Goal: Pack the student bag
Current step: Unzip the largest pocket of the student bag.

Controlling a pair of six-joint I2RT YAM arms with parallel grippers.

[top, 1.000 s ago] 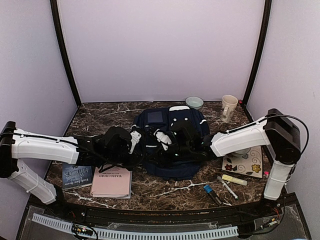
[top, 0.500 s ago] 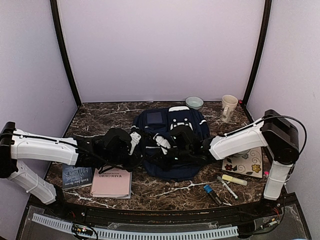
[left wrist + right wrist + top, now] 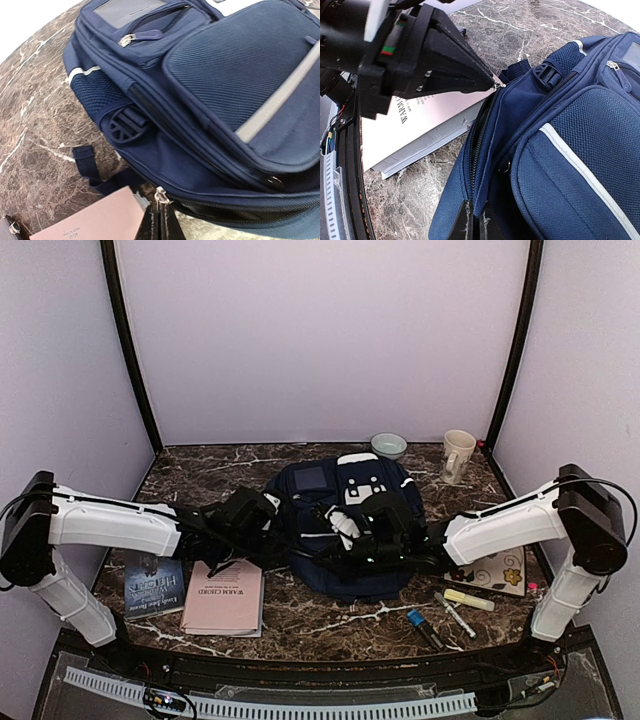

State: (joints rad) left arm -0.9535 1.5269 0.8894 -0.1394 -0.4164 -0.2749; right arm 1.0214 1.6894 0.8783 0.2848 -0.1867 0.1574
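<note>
The student bag (image 3: 330, 492) lies flat mid-table, navy with a white stripe, and also fills the left wrist view (image 3: 225, 75) and the right wrist view (image 3: 570, 150). My left gripper (image 3: 290, 550) is at its near left edge, shut on the metal zipper pull (image 3: 161, 197) of the main zip; that pull (image 3: 496, 85) shows at its tip in the right wrist view. My right gripper (image 3: 338, 558) is shut on the bag's fabric edge (image 3: 481, 200) beside the partly open zip. The bag's inside is hidden.
A pink book (image 3: 225, 597) lies right beside the left gripper, and a dark blue book (image 3: 153, 585) lies left of it. A floral notebook (image 3: 490, 568), highlighter (image 3: 468, 599) and markers (image 3: 425, 625) lie at the right. A bowl (image 3: 388, 445) and mug (image 3: 458, 455) stand behind the bag.
My right gripper has shut on the bag's edge by the zip and shifted a little right. The left arm has moved a little left along the bag's edge, its gripper still shut.
</note>
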